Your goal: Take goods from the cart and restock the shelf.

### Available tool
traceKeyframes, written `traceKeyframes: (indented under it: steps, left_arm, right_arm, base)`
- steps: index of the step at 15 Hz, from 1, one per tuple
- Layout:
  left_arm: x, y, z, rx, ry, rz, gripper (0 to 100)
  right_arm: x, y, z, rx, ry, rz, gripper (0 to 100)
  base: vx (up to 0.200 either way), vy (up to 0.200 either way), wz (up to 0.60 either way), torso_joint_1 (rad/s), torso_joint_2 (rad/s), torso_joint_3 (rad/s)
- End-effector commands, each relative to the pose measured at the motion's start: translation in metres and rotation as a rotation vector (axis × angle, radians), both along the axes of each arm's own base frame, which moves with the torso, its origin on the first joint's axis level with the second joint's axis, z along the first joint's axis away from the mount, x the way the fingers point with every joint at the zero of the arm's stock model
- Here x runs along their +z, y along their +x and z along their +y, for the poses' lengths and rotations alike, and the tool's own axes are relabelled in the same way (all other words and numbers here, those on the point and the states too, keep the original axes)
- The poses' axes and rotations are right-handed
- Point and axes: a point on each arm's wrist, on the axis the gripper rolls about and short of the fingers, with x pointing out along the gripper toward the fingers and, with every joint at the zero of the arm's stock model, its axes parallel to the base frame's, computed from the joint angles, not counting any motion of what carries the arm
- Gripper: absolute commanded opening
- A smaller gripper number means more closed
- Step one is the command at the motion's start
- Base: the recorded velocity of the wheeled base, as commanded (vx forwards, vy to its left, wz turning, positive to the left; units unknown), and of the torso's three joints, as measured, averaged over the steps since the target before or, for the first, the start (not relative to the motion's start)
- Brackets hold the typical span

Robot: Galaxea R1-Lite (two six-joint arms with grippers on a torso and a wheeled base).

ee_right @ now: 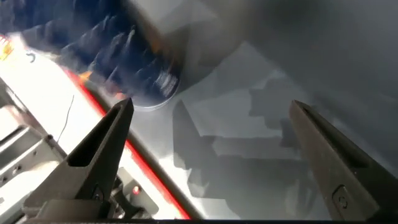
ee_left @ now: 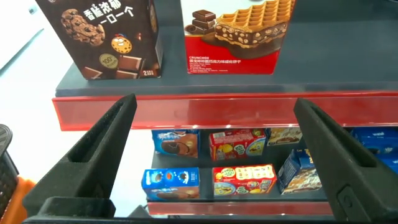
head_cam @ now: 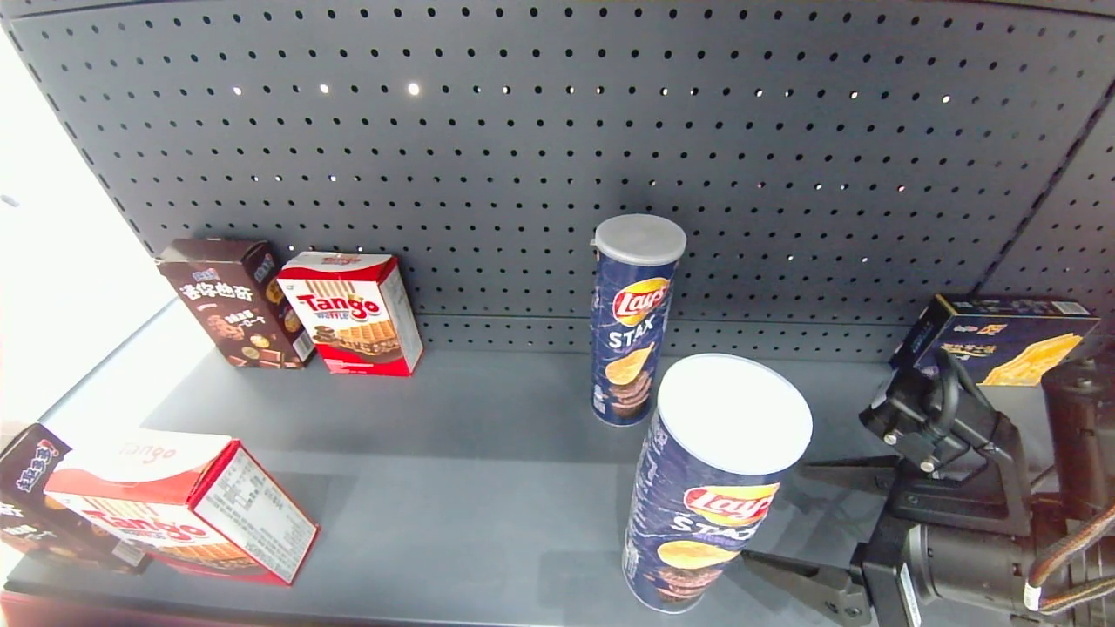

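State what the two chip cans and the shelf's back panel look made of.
Front chip can and rear chip can: likely cardboard tubes with glossy printed wrap, judging by sheen; lids look matte whitish plastic. Back panel: probably painted metal, matte grey, evenly punched holes.

Looks like a shop, along a snack aisle. Grey metal shelf (head_cam: pixel 488 470) backed by a pegboard panel (head_cam: pixel 557 131), as in store racking. Stocked with packaged goods, fronts mostly turned outward: a tall chip can (head_cam: pixel 634 322), a second can (head_cam: pixel 710 488) nearer the edge, a wafer box (head_cam: pixel 353 313), a cookie box (head_cam: pixel 235 305). Red strip (ee_left: pixel 224 109) along the shelf's front edge. Beneath it, two tiers of small snack boxes (ee_left: pixel 237 144) set side by side.
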Motion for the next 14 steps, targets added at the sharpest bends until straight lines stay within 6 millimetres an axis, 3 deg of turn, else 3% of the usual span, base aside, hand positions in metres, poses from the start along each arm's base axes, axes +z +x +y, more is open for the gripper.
traceKeyframes:
  steps: [1, 9, 14]
  left_arm:
    - [0.000, 0.000, 0.000, 0.000, 0.000, 0.002, 100]
    - [0.000, 0.000, 0.000, 0.001, -0.002, 0.002, 100]
    - [0.000, 0.000, 0.000, 0.000, 0.000, 0.002, 100]
  right_arm:
    - [0.003, 0.006, 0.004, -0.001, 0.004, -0.005, 100]
    - [0.001, 0.005, 0.008, 0.017, -0.003, 0.003, 100]
    - [-0.001, 0.002, -0.001, -0.012, -0.007, 0.002, 100]
  base:
    - [0.000, 0.000, 0.00, 0.000, 0.00, 0.000]
    - [0.000, 0.000, 0.00, 0.000, 0.00, 0.000]
    - [0.000, 0.000, 0.00, 0.000, 0.00, 0.000]
